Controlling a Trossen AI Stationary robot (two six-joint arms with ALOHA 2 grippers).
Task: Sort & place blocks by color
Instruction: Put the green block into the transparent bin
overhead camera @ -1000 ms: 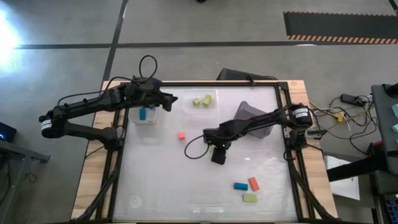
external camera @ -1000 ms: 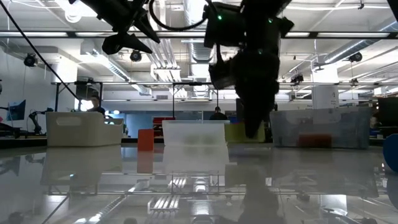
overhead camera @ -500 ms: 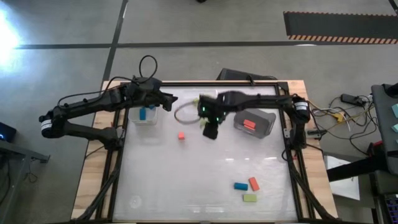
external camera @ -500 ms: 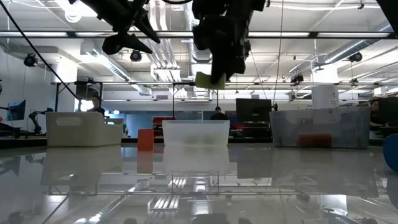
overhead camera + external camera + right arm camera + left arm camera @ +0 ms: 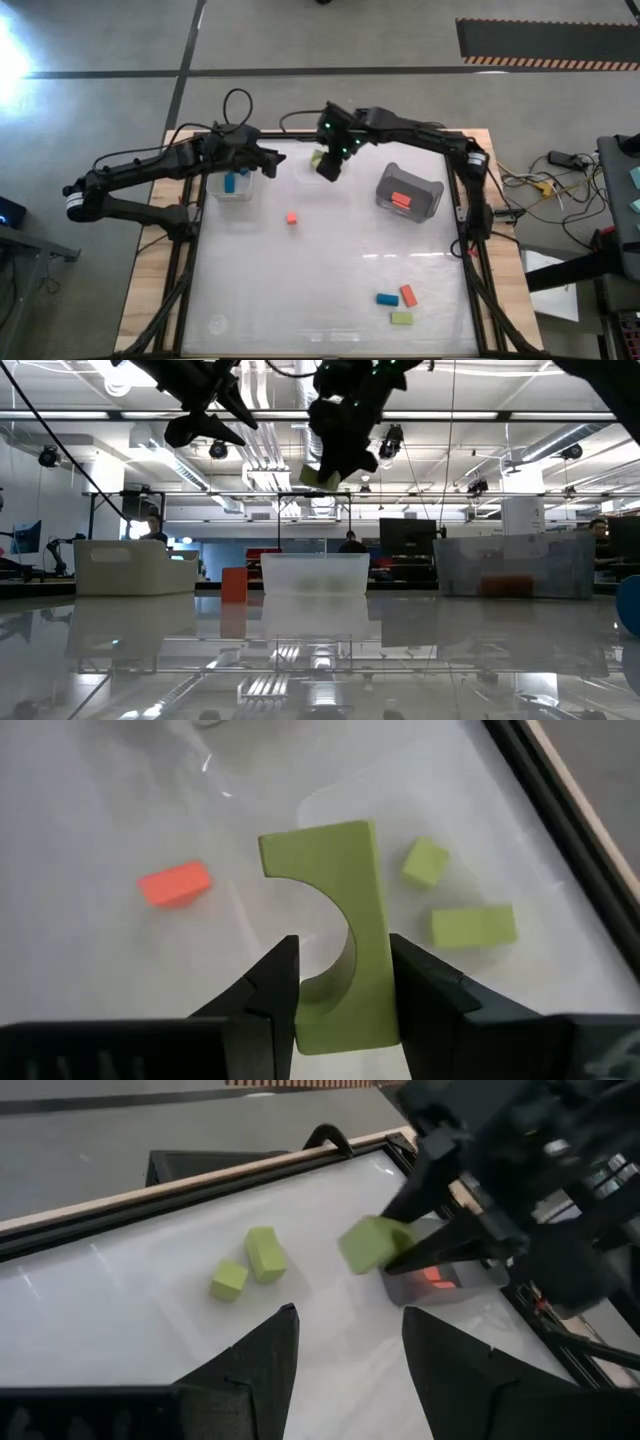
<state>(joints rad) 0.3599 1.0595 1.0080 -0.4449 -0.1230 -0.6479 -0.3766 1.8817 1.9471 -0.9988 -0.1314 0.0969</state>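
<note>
My right gripper (image 5: 328,165) is shut on a green arch block (image 5: 340,960) and hangs in the air over the clear bin (image 5: 302,172) near the far edge. Two green blocks (image 5: 425,860) (image 5: 474,925) lie in that bin. My left gripper (image 5: 273,160) is open and hovers beside the bin with the blue blocks (image 5: 230,184). A red block (image 5: 292,217) lies on the table. A blue (image 5: 387,299), a red (image 5: 408,295) and a green block (image 5: 401,318) lie near the near right corner. Another red block (image 5: 400,200) sits in the grey bin (image 5: 425,186). My right gripper pinches the green arch between its two fingers, at one leg end of the arch (image 5: 345,1020); each finger lies flat on a narrow face. The fingers point down at a slant. The arch is lifted clear and its other leg (image 5: 320,840) sticks out past the fingertips.
Three bins stand in a row along the far edge: the one with blue blocks on the left, the clear one (image 5: 313,572) in the middle, the grey one on the right. The black table frame (image 5: 462,215) runs round the white surface. The middle of the table is open.
My right gripper has carried the green arch up from low over the table's middle, toward the far edge and leftward, and now hangs over the clear bin. It has stayed shut on the arch.
</note>
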